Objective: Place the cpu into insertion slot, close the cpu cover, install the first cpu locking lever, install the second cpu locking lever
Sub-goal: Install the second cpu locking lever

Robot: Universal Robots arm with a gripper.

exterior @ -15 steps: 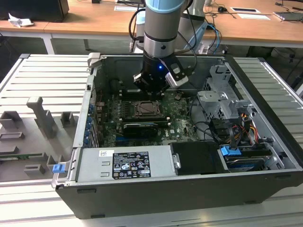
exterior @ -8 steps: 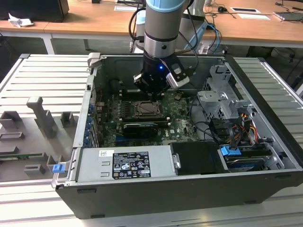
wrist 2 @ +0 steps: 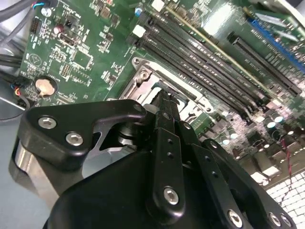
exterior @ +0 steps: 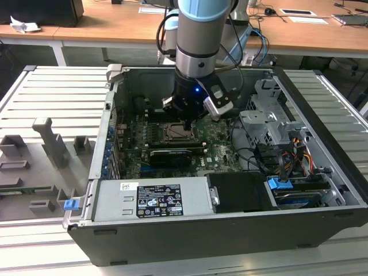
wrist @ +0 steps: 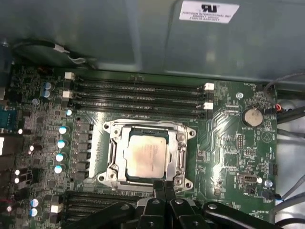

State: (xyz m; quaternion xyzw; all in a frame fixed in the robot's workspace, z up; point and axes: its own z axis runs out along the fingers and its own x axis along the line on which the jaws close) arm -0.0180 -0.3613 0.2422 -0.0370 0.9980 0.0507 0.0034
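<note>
While the tool (wrist: 163, 187) hangs w/ fingers pressed together, empty, the cpu (wrist: 147, 151) lies flat, square, dull silver-grey, under the cpu cover (wrist: 181, 149).

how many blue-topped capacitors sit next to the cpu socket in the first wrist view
4, in a column beside the insertion slot: one, one, one, one. A smaller one sits further up the column; others may lie hidden behind the gripper.

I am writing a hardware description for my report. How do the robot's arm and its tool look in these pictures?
The arm is a thick cylinder, light blue above a silver-grey band, with a black wrist that shows a small blue light and carries a white-and-black box on one side. Grey cables loop behind it. The tool is matte black, with bolted linkage bars and silver screw heads.
</note>
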